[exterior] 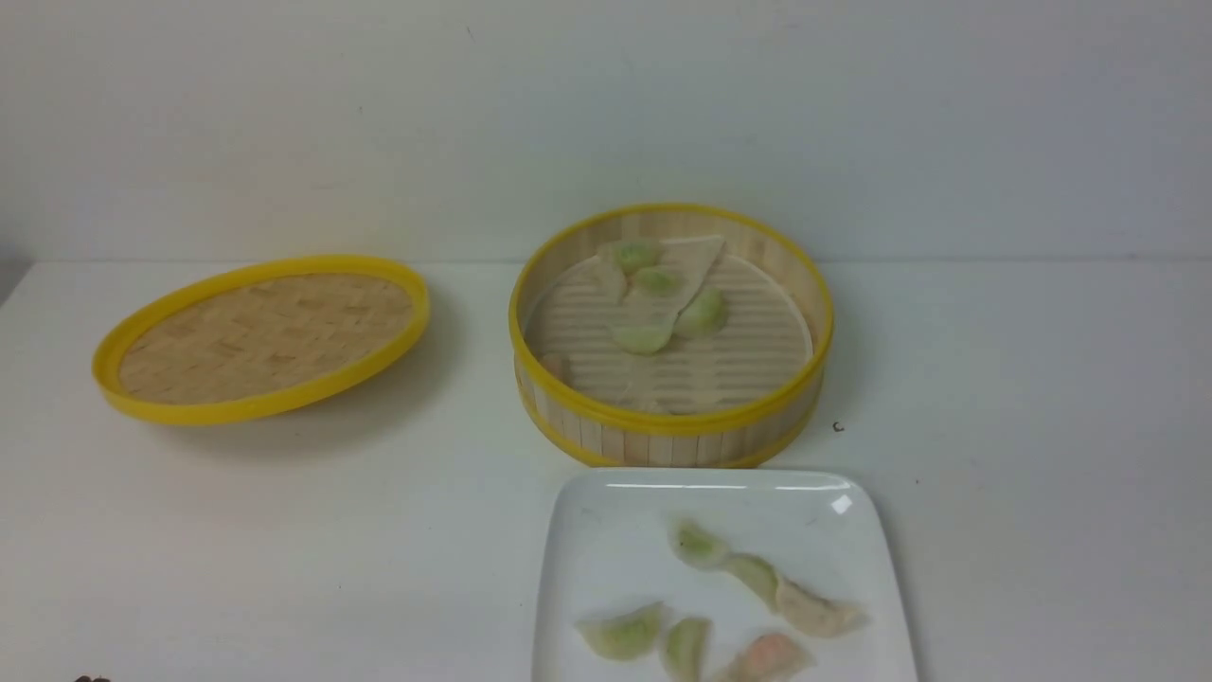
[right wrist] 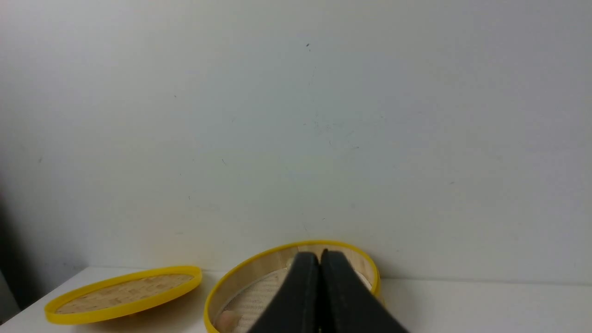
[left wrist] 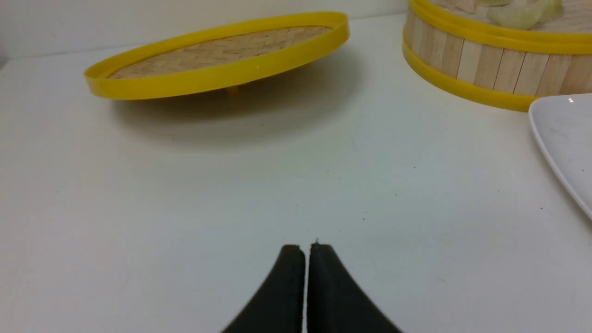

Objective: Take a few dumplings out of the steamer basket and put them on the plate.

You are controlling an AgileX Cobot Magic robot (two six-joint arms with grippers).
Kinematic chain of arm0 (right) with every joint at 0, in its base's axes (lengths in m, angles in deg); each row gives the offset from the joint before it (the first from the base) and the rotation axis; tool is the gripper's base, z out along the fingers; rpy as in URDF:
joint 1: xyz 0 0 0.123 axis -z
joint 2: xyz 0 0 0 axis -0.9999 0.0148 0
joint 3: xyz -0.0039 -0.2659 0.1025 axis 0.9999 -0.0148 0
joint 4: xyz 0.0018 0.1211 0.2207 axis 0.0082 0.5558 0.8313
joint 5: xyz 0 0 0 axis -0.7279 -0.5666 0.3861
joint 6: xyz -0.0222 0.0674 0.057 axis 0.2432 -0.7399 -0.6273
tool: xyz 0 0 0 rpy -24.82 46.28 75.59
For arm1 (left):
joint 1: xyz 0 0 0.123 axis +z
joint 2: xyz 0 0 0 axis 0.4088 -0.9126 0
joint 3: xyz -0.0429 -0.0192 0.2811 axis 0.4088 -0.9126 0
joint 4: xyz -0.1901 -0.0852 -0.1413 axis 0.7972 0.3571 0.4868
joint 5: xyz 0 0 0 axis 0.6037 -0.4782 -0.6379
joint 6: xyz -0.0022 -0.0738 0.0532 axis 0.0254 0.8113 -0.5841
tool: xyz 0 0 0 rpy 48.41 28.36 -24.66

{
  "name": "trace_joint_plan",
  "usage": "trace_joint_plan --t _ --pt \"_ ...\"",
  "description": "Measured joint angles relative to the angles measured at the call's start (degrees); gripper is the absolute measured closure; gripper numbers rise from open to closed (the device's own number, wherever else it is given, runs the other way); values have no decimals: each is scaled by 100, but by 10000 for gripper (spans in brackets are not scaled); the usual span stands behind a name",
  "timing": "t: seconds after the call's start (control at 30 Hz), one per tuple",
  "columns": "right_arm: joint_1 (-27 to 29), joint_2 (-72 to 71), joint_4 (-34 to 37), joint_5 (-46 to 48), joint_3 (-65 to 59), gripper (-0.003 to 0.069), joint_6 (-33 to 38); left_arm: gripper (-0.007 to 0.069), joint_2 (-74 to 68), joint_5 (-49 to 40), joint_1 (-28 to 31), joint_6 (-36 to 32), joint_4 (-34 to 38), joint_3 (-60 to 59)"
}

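Note:
The steamer basket (exterior: pixel 671 417) stands at the table's middle, with several pale green dumplings (exterior: pixel 703 313) on a paper liner inside and a pinkish one (exterior: pixel 554 365) near its left wall. The white plate (exterior: pixel 606 511) lies just in front of it and holds several dumplings (exterior: pixel 625 633). Neither gripper shows in the front view. My left gripper (left wrist: pixel 305 247) is shut and empty, low over bare table, with the basket (left wrist: pixel 467 51) and the plate's corner (left wrist: pixel 562 138) off to one side. My right gripper (right wrist: pixel 320 254) is shut and empty, with the basket (right wrist: pixel 222 289) beyond it.
The shallow woven lid (exterior: pixel 265 336) with a yellow rim rests tilted on the table to the left of the basket; it also shows in the left wrist view (left wrist: pixel 217 51) and in the right wrist view (right wrist: pixel 125 292). A white wall stands behind the table.

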Motion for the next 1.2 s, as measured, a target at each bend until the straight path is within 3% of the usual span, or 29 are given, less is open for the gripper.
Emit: trace_joint_plan --t 0.43,0.5,0.53,0.67,0.87,1.2 --pt "0 0 87 -123 -31 670 61 631 0 0 0 0 0 0" --pt "0 0 418 -401 -133 670 378 631 0 0 0 0 -5 0" --pt "0 0 837 -674 -272 670 954 631 0 0 0 0 -5 0" --pt "0 0 1732 -1175 -574 670 2074 631 0 0 0 0 -5 0" --pt "41 -34 2115 -1610 -1064 670 2757 631 0 0 0 0 -5 0" --pt "2297 -68 1817 -1485 -2914 670 2889 631 0 0 0 0 -5 0"
